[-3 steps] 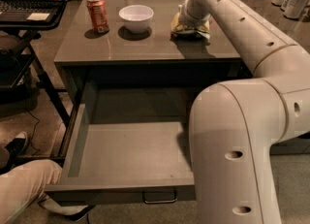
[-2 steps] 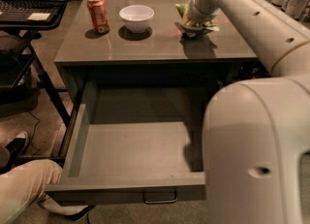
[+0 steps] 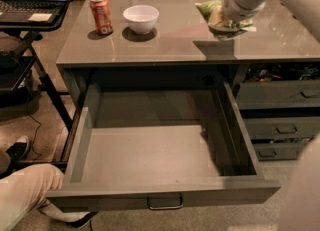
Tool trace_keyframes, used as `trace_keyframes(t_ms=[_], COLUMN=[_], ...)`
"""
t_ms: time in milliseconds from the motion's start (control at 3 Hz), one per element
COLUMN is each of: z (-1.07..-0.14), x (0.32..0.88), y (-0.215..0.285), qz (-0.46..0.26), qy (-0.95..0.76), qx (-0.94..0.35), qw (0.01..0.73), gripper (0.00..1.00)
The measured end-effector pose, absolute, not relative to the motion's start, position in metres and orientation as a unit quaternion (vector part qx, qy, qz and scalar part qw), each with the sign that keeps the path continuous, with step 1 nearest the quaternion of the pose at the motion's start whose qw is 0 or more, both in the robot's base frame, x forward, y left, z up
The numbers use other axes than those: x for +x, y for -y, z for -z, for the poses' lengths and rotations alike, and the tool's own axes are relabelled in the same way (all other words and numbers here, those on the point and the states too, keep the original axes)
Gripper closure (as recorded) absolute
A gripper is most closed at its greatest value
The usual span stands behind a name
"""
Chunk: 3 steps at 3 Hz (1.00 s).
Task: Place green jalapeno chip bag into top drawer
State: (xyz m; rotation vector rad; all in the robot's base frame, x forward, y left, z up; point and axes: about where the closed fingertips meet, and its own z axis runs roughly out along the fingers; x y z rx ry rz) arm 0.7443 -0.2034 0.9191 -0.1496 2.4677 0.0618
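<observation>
The green jalapeno chip bag point(image 3: 209, 9) is at the back right of the grey tabletop point(image 3: 165, 40), slightly raised, with its shadow on the table below it. My gripper point(image 3: 227, 19) comes in from the upper right and is shut on the bag; the white arm hides part of the bag. The top drawer point(image 3: 165, 191) is pulled fully out below the table's front edge. Its inside is bare, and its small metal handle point(image 3: 165, 205) is at the centre of the front.
An orange-red soda can point(image 3: 101, 14) and a white bowl point(image 3: 140, 18) stand at the back left of the table. Narrower grey drawers point(image 3: 280, 125) are stacked at the right. A laptop point(image 3: 30, 0) sits on a stand at the left. A person's leg point(image 3: 25, 197) is at the bottom left.
The arm has swung away to the upper right, uncovering the drawer. The gripper has taken the bag and raised it slightly off the table, moving it a little to the right.
</observation>
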Motion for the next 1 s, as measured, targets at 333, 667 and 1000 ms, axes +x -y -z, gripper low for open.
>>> trace_keyframes(t_ms=[333,667,1000], z=[-0.941,-0.932,-0.899], x=[0.686,0.629,0.573], y=[0.212,0.196,0.162], qz=[-0.045,-0.102,-0.193], qy=[-0.946,-0.950,-0.933], qx=[-0.108,-0.173,-0.253], qw=[0.302,0.240,0.165], gripper=[1.00,1.00,1.00])
